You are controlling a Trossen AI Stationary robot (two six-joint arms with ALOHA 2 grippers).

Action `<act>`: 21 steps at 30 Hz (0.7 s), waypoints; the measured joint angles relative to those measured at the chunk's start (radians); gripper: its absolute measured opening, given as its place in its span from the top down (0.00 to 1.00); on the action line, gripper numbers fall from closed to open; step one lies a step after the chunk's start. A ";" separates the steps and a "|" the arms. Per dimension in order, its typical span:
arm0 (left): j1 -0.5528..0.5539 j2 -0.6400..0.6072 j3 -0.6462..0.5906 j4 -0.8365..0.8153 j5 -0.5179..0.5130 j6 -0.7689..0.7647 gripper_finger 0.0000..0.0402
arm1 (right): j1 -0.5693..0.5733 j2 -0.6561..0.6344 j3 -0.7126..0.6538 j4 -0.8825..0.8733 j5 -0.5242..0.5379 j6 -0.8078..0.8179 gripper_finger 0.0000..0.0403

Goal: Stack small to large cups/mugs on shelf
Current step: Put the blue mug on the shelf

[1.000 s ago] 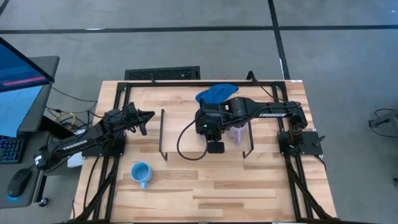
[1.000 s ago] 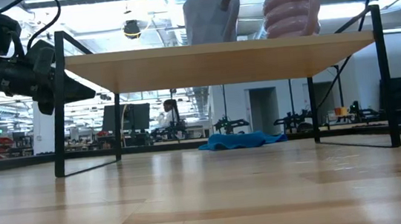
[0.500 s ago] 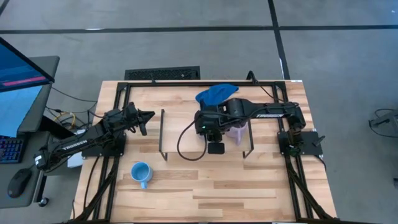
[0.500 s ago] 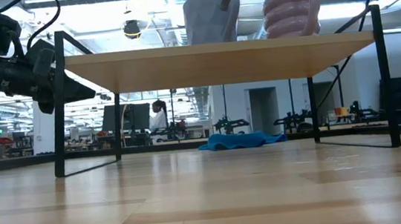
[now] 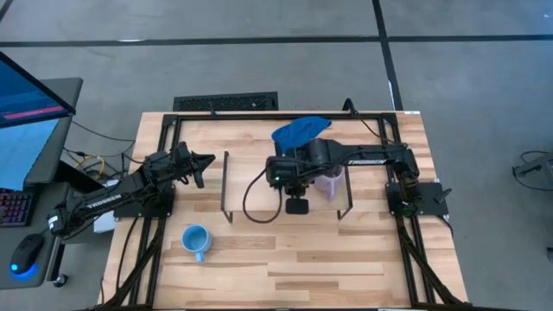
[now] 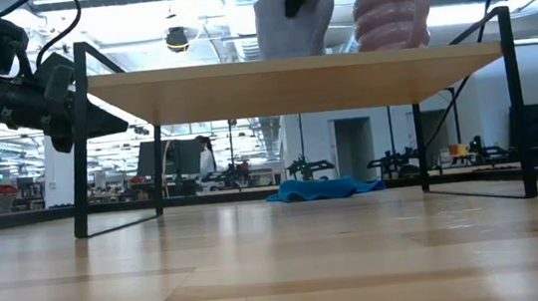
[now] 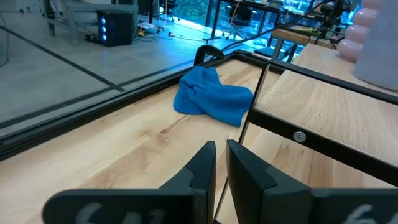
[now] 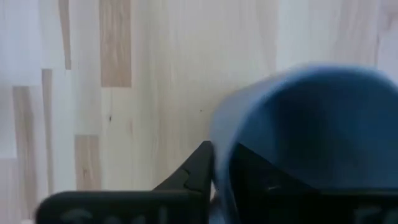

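Note:
The shelf stands mid-table. On its board are a grey-blue mug and, to its right, a lilac mug, which stands on its base. My right gripper reaches over the shelf from above and is shut on the grey-blue mug. A sky-blue mug stands upright on the tabletop, near left. My left gripper is shut and empty, hovering left of the shelf. My right gripper pinches the grey-blue mug's rim wall, one finger outside and one inside the cup. The fingers come from above, pointing down. The mug is upright, its bottom at the board's top edge; whether it rests there I cannot tell.
A bright blue cloth lies bunched at the table's far edge behind the shelf. The shelf's black wire legs stand left and right. Bare tabletop stretches along the near edge. People show in the room beyond.
My right gripper has come down and closed on the rim of the grey-blue mug, shifting it a little along the shelf top toward the lilac mug. My left arm has kept still.

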 joint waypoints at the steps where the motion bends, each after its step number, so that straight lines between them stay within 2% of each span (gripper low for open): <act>1: 0.000 0.000 0.000 0.000 0.000 0.000 0.93 | -0.004 0.000 0.000 -0.002 -0.003 0.017 0.88; 4: 0.000 0.000 0.000 0.000 0.000 0.000 0.93 | -0.017 0.000 0.000 -0.002 -0.002 0.073 0.93; 14: 0.000 0.000 0.000 0.000 0.000 0.000 0.93 | -0.027 0.000 0.000 0.019 -0.011 0.163 0.91; 21: 0.000 0.000 0.000 0.000 0.000 0.000 0.93 | -0.027 -0.001 0.001 0.030 -0.042 0.147 0.93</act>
